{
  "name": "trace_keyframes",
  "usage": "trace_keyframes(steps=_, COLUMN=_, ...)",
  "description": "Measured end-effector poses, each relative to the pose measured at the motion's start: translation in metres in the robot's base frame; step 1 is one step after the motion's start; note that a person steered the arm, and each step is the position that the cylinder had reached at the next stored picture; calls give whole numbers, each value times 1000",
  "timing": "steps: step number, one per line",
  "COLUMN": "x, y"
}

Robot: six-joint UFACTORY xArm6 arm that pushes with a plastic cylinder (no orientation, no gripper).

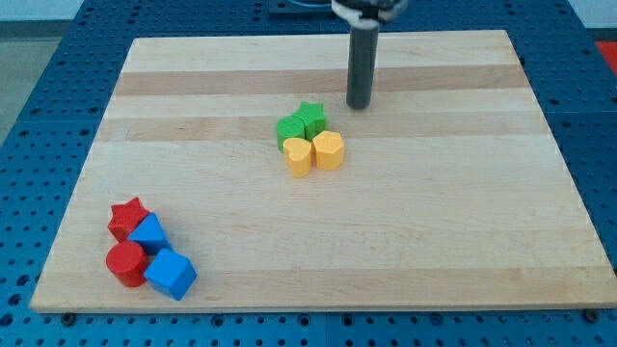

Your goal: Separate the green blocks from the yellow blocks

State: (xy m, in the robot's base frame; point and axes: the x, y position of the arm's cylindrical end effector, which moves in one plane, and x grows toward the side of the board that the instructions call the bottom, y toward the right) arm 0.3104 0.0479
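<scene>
Two green blocks sit together near the board's middle: a green star (311,118) and a green block (289,130) of unclear shape at its lower left. Two yellow blocks touch them from below: a yellow heart (299,155) on the left and a yellow block (330,150) on the right. The four form one tight cluster. My tip (359,104) stands on the board to the upper right of the cluster, a short gap from the green star, touching no block.
At the view's bottom left lies a second cluster: a red star (127,217), a red cylinder (125,263), a blue block (149,234) and a blue cube (172,274). The wooden board (463,222) rests on a blue perforated table.
</scene>
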Motion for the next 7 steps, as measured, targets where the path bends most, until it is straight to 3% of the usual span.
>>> trace_keyframes(steps=1, x=-28, y=-51)
trace_keyframes(steps=3, x=26, y=-201)
trace_keyframes(steps=4, x=99, y=-195)
trace_keyframes(steps=5, x=121, y=-191)
trace_keyframes(steps=7, x=119, y=-139)
